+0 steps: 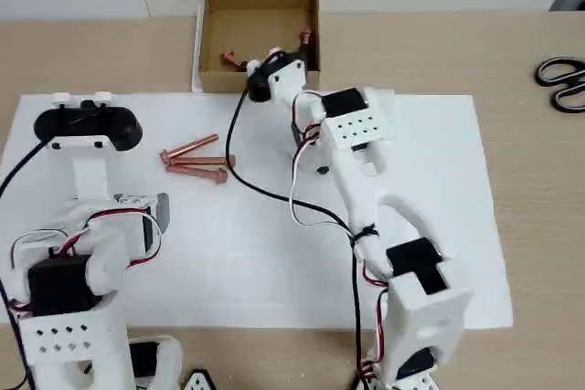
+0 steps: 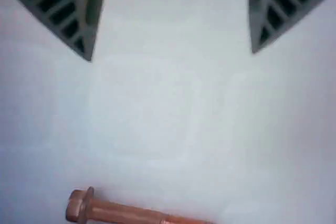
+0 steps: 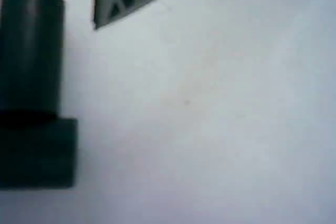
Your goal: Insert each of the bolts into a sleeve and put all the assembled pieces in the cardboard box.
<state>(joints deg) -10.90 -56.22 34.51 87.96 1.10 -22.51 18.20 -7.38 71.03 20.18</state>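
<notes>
A lab desk (image 1: 91, 52) with white mat (image 1: 238, 262) and scissors (image 1: 562, 82)

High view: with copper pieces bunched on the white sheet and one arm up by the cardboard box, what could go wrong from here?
The copper-coloured metal bolts lie bunched together, so the left gripper's open fingers might catch two or scatter them. The other arm's black cable runs right past their tips and could sweep them aside if that arm swings.
</notes>
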